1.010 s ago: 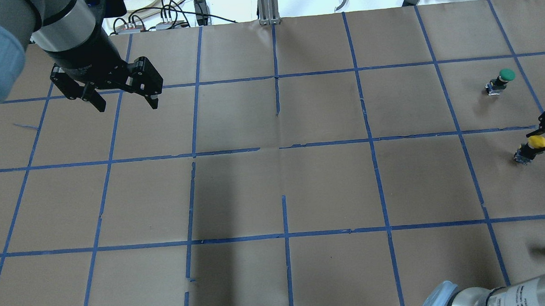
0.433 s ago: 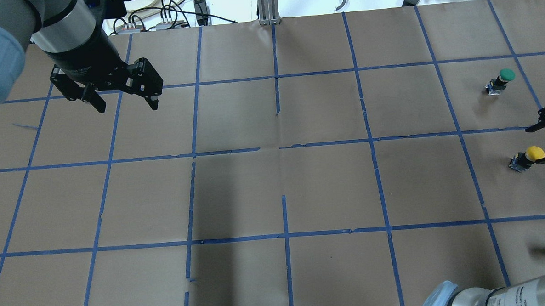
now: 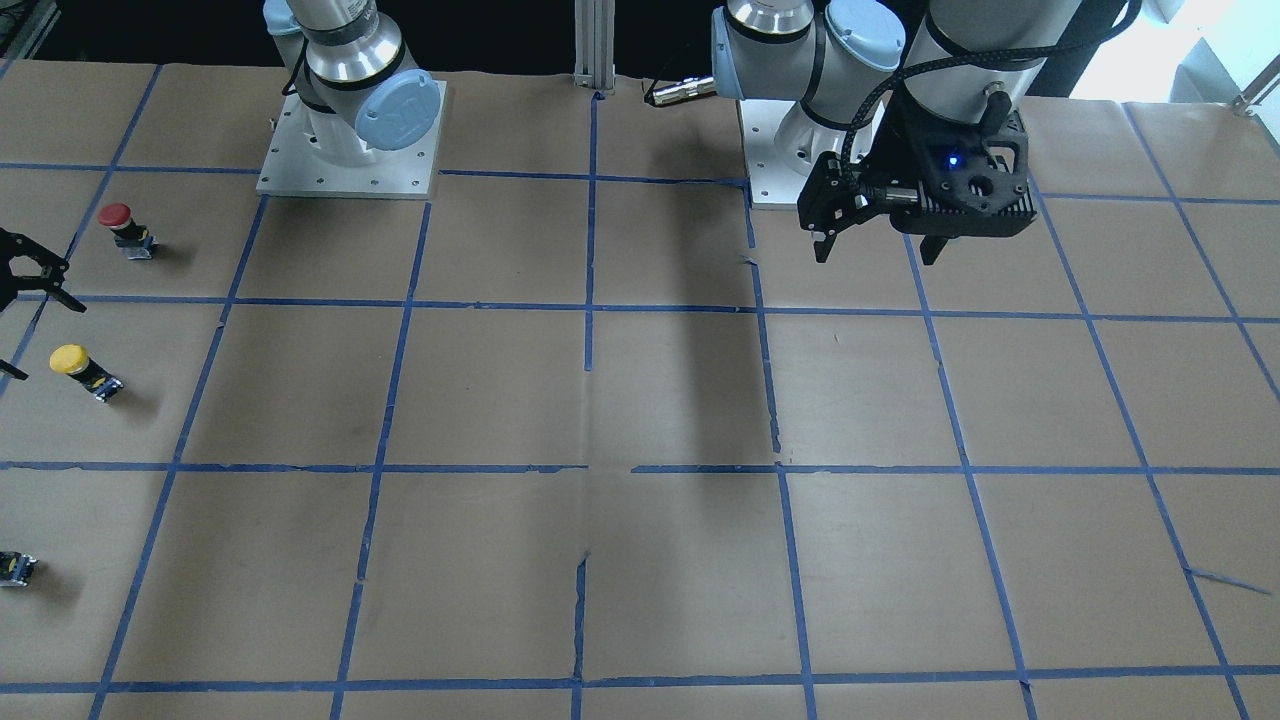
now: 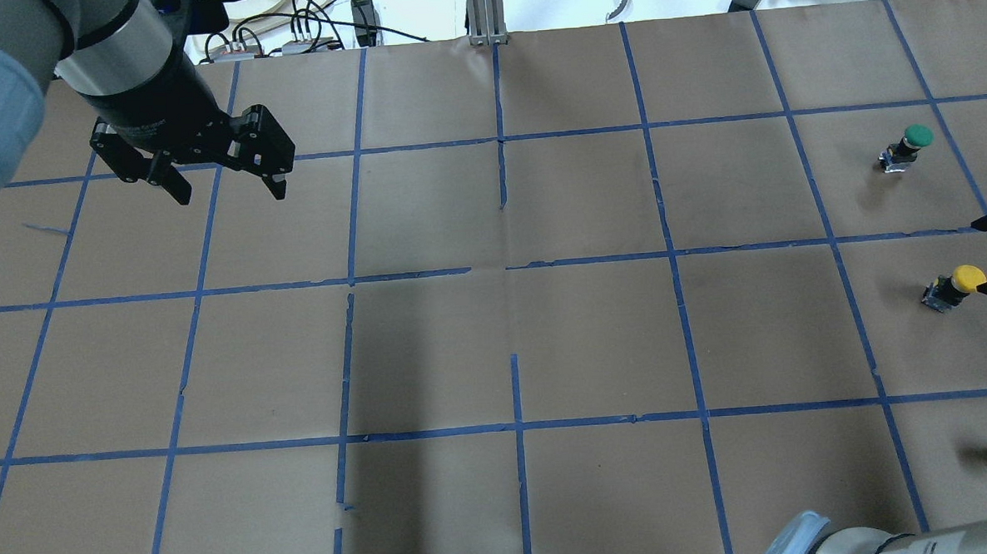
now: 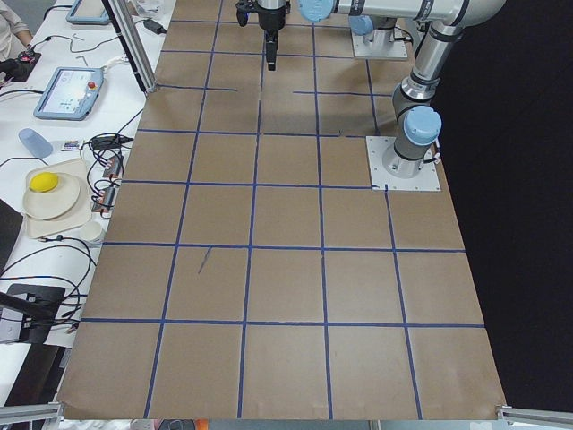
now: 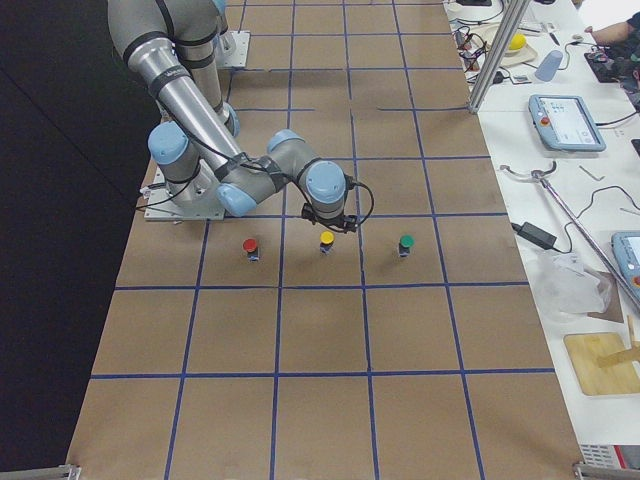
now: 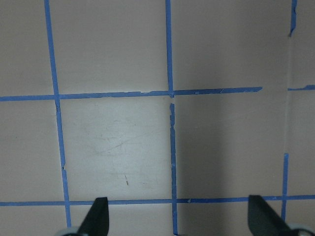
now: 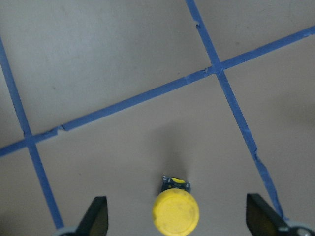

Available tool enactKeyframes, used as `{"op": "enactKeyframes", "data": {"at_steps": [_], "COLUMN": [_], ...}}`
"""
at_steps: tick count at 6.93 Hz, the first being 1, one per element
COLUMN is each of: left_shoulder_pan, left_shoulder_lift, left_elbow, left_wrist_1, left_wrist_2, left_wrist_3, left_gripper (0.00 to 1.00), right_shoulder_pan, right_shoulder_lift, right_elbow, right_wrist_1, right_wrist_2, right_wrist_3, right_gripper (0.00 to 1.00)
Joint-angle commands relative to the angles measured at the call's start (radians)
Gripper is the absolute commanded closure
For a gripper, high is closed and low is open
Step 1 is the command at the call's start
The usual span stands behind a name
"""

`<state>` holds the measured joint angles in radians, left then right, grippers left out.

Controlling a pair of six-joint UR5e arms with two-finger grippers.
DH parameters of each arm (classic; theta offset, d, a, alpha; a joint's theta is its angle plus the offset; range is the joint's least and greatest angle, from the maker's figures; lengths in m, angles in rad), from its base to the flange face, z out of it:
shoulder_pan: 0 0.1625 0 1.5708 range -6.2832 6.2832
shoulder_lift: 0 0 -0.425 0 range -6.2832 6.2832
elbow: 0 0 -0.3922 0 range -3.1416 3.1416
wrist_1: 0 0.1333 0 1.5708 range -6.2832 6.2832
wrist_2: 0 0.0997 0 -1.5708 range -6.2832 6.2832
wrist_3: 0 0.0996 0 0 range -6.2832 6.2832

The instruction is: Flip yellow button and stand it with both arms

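- Tool of the right arm: fingers spread wide, clamped on nothing, placed at the right edge of the bench.
- Yellow button seen in the right wrist view between the two fingers, with a bare gap on each side and no contact there.
- Standing upright on the brown paper, yellow cap on top and black body below, inside one square of the blue tape grid.
- In the overhead view, one fingertip just beside the cap; touching or not, cannot tell from that angle.
- Tool of the left arm: also open wide and empty, hovering over bare paper on the far left part of the bench, well apart from the buttons.
- Green-capped button upright in the next square, farther from the robot.
- Red-capped button upright on the other side, nearer the robot base.
- All three in one row with the yellow one in the middle, each neighbour apart from the right tool.
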<state>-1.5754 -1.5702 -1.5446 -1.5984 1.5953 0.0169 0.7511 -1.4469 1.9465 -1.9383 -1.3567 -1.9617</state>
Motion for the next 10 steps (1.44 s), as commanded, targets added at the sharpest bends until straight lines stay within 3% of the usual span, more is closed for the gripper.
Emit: {"op": "enactKeyframes", "data": {"at_steps": [1, 2, 5, 10], "left_shoulder_pan": [0.0, 0.002, 0.005, 0.025], "left_shoulder_lift": [0.005, 0.007, 0.01, 0.01], "left_elbow": [0.0, 0.004, 0.005, 0.008], "left_wrist_1": [-0.005, -0.003, -0.003, -0.003], "left_wrist_2": [0.0, -0.003, -0.011, -0.012], "left_wrist_3": [0.0, 0.0, 0.0, 0.0], "left_gripper": [0.0, 0.0, 0.0, 0.0], "right_shoulder_pan": [0.02, 0.077, 0.366, 0.709], "right_shoulder_lift": [-0.101, -0.115, -0.164, -0.247], "right_elbow": [-0.001, -0.029, -0.255, -0.284], "right_wrist_1": [0.084, 0.103, 0.433, 0.501], "right_wrist_2": [-0.015, -0.059, -0.11, -0.128], "right_wrist_3": [0.344, 0.479, 1.142, 2.08], "right_gripper": [0.01, 0.01, 0.0, 0.0]}}
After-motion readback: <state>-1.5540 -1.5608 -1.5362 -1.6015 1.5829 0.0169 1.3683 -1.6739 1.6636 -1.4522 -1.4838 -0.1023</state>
